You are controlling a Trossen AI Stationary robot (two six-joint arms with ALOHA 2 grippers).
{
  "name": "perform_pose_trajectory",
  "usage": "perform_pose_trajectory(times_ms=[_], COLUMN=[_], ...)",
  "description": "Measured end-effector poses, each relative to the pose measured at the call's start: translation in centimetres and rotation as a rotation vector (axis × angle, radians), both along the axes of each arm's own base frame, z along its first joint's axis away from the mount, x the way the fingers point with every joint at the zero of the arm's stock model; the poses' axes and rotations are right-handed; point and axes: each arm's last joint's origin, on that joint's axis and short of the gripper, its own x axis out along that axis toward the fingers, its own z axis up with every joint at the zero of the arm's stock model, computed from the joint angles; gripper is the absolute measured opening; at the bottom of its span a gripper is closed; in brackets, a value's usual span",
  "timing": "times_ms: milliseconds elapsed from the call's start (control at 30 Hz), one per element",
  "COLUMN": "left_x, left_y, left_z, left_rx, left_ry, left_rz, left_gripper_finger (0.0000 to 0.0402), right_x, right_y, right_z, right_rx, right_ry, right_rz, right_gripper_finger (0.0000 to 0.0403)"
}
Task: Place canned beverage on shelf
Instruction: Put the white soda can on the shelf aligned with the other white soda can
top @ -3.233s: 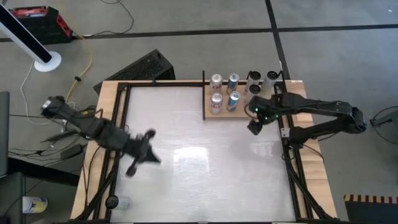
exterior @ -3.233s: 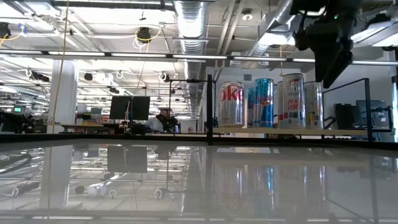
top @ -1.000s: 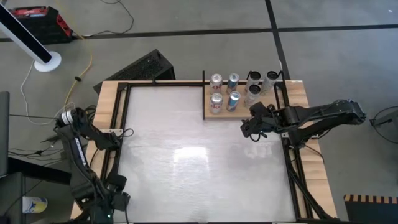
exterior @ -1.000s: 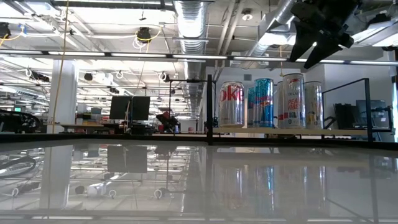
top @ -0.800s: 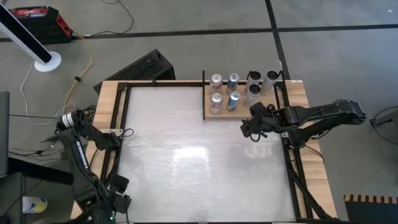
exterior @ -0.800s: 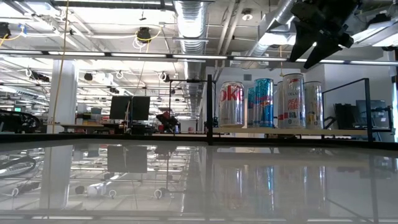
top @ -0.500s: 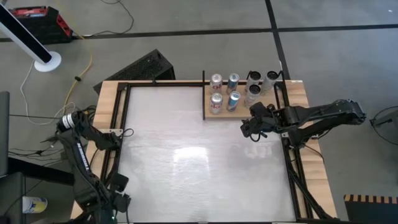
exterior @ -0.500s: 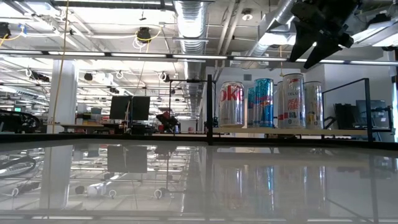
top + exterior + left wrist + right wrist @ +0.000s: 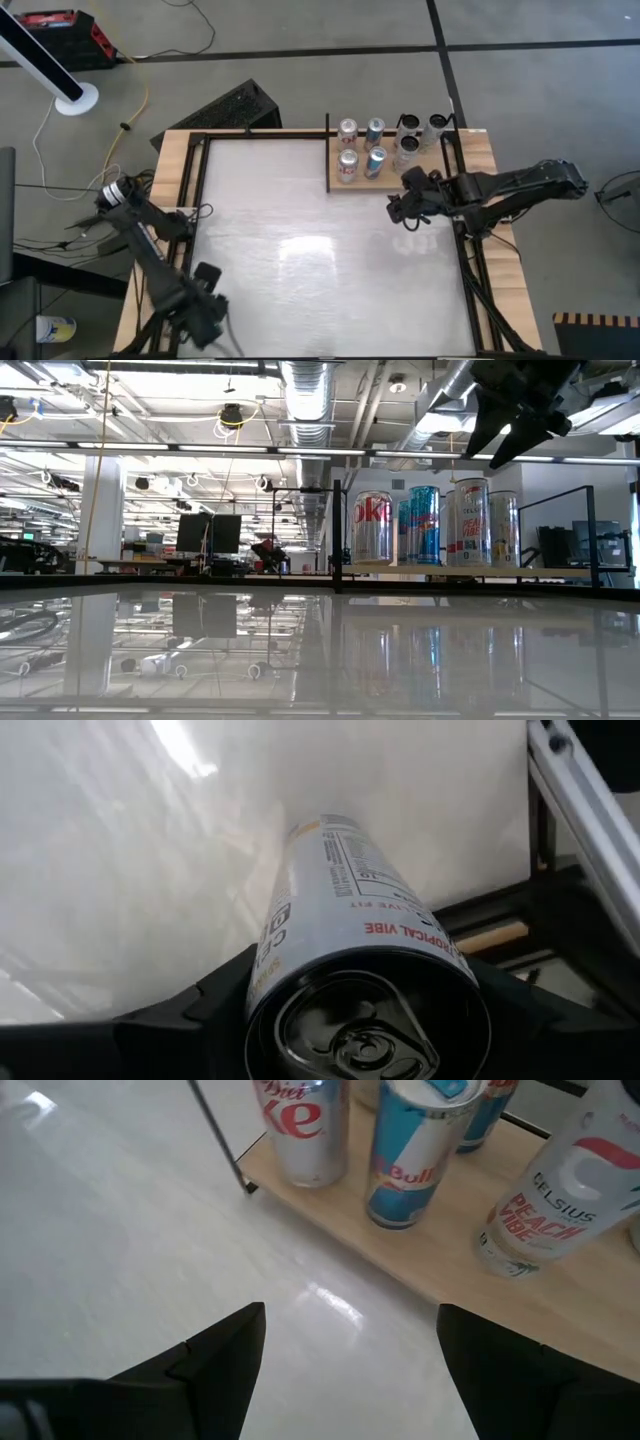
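Left to right. At the table's near-left corner, my left gripper [image 9: 207, 318] is clamped around a silver can [image 9: 350, 950], its top facing the wrist camera. The white tabletop [image 9: 300, 240] lies between it and the shelf [image 9: 392, 175] at the far right, where seven cans [image 9: 435, 525] stand. My right gripper [image 9: 403, 207] waits just in front of the shelf, fingers spread wide and empty. I judge the carry should keep the can upright, approach a bare patch of board, and avoid the standing cans and the waiting arm.
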Motion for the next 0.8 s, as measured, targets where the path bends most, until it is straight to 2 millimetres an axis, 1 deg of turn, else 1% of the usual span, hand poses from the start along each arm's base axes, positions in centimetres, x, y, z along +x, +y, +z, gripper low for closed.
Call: perform_pose_trajectory(times_ms=[67,167,233,300,367,433,533,633,800], left_x=[1.3,3.5,5.0,6.7,8.4,10.1,12.3,13.8,15.0], left_y=[1.0,2.6,3.9,5.3,7.0,9.2,12.7,16.0,20.8], left_z=[0.1,0.9,1.8,2.9,4.2,5.1,5.8,5.7,4.8], left_rx=[-0.024,-0.046,-0.050,-0.036,-0.028,-0.027,-0.071,-0.093,-0.077], left_ry=[0.016,-0.009,-0.055,-0.141,-0.219,-0.276,-0.336,-0.374,-0.350], left_rz=[0.030,0.072,0.100,0.147,0.239,0.355,0.568,0.771,1.009], left_gripper_finger=[0.0238,0.0238,0.0238,0.0238,0.0238,0.0238,0.0238,0.0238,0.0238], right_x=[0.0,0.0,0.0,-0.2,-0.5,-0.8,-1.0,-0.6,0.8], right_y=[0.3,0.9,1.4,2.0,2.7,3.4,4.8,6.6,9.6], right_z=[0.0,0.0,0.1,0.0,0.0,-0.1,-0.3,-1.4,-4.6], right_rx=[-0.006,-0.022,-0.035,-0.050,-0.066,-0.073,-0.092,-0.134,-0.213], right_ry=[0.005,0.013,0.020,0.038,0.064,0.085,0.055,-0.058,-0.254], right_rz=[0.024,0.079,0.124,0.176,0.232,0.275,0.335,0.403,0.594], right_gripper_finger=[0.0320,0.0320,0.0320,0.0320,0.0320,0.0320,0.0320,0.0320,0.0320])
